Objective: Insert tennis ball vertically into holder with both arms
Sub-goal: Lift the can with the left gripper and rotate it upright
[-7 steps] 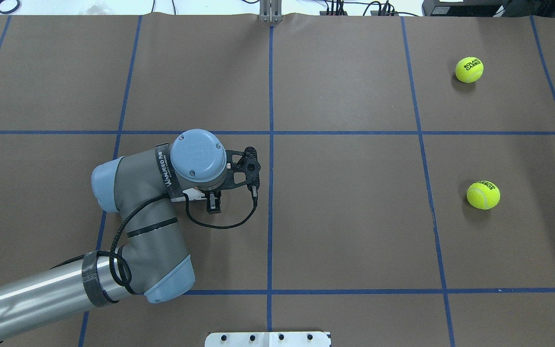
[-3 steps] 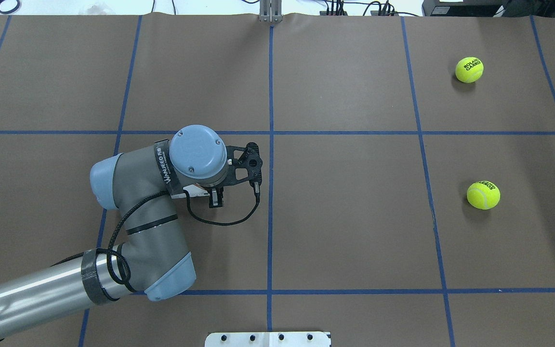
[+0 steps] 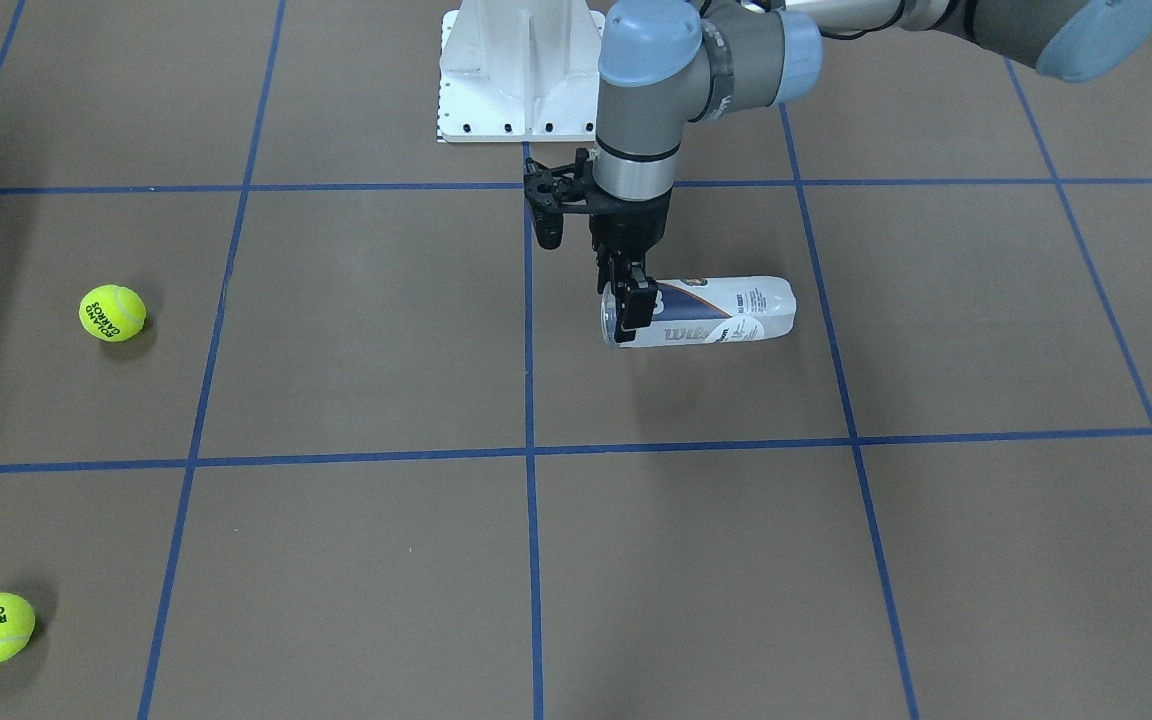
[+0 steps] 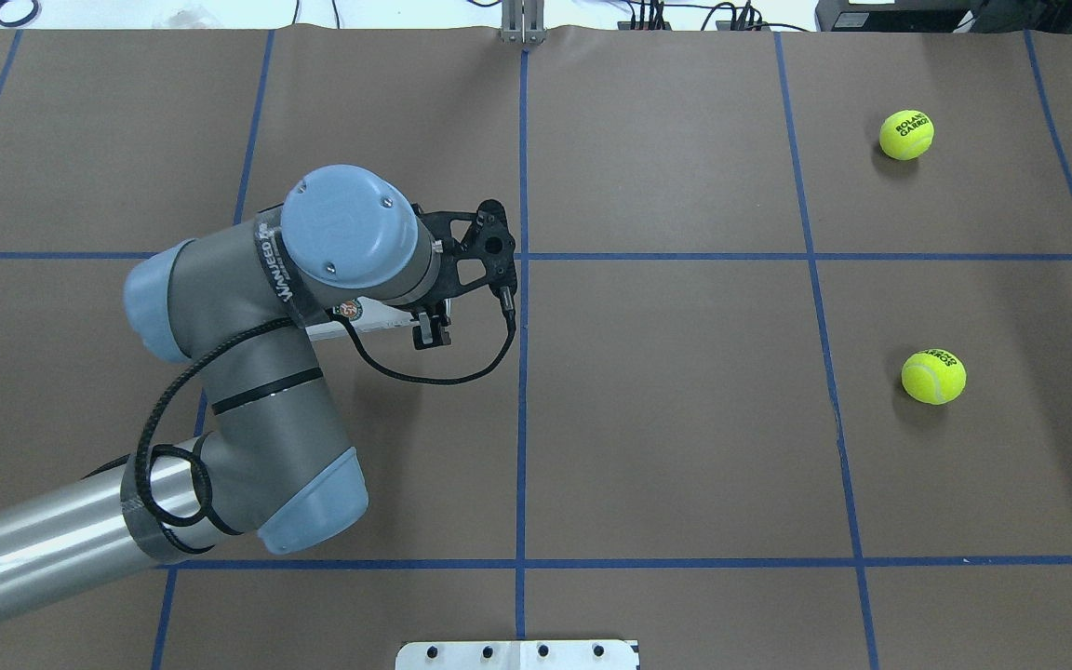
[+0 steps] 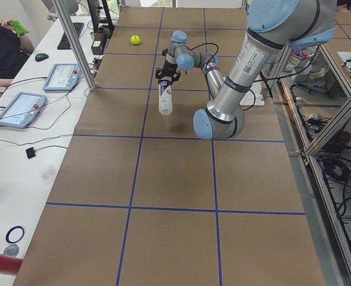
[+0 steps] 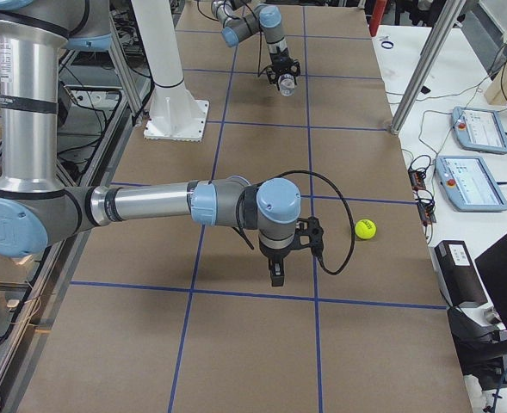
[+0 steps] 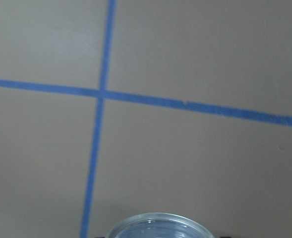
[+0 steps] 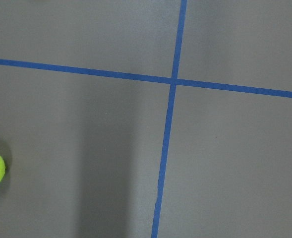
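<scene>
My left gripper (image 3: 634,305) is shut on the open end of the holder (image 3: 711,312), a clear can with a white and navy label. The can is roughly level and points toward my left side. From overhead the left arm covers the can except for a strip of label (image 4: 355,312) beside the left gripper (image 4: 431,333). Its clear rim (image 7: 158,225) shows at the bottom of the left wrist view. Two yellow tennis balls (image 4: 906,135) (image 4: 933,376) lie far off on my right side. The right gripper (image 6: 276,275) hangs near one ball (image 6: 365,229); I cannot tell whether it is open or closed.
The table is brown paper with a blue tape grid (image 4: 522,372). The white pedestal base (image 3: 521,70) stands at the robot's edge. In the exterior left view a person (image 5: 2,47) sits at a side desk with tablets (image 5: 17,109).
The left arm has risen and shifted away from the robot and leftward, carrying the holder; a strip of the label now shows beside the wrist. The balls have not moved.
</scene>
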{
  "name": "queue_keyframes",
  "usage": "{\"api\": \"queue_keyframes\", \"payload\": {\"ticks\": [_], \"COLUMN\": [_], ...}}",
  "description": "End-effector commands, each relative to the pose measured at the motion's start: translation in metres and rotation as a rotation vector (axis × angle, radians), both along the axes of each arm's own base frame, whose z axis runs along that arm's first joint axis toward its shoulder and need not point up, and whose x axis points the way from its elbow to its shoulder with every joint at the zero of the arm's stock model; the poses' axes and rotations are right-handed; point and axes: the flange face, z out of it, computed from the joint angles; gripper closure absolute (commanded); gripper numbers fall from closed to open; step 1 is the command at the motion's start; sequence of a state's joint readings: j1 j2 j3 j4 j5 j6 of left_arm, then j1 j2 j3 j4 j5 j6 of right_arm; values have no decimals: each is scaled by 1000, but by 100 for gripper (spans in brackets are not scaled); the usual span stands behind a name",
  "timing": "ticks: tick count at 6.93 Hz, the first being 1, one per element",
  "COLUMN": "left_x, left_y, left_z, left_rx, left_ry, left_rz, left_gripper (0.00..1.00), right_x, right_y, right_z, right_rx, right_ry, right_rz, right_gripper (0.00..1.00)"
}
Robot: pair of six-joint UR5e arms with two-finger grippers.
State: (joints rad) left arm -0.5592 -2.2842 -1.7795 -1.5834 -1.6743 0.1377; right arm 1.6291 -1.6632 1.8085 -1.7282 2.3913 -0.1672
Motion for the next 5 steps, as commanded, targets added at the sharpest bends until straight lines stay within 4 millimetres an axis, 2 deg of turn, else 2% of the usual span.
{"api": "queue_keyframes", "payload": {"ticks": [1,2,3,4,5], "left_x": [-36,-44,-52,-62,-67], "left_y": [0,-1,0,1,-1], "left_z": [-56,-70,-76,-74,-57], "left_rx": [-51,-81,-99,-115,-104], "left_ry": [334,552,692,808,937], "left_rz": [-190,-287,-337,-381,-426], "left_gripper": [72,72,72,72,72], "right_x": [0,0,0,1,1], "right_y": [-5,-5,-9,-11,-13], "right_z": [-5,-6,-11,-13,-15], "right_rx": [10,14,24,27,32], "right_ry": [0,1,0,0,0], "right_rz": [0,0,0,0,0], "right_gripper": [0,0,0,0,0]}}
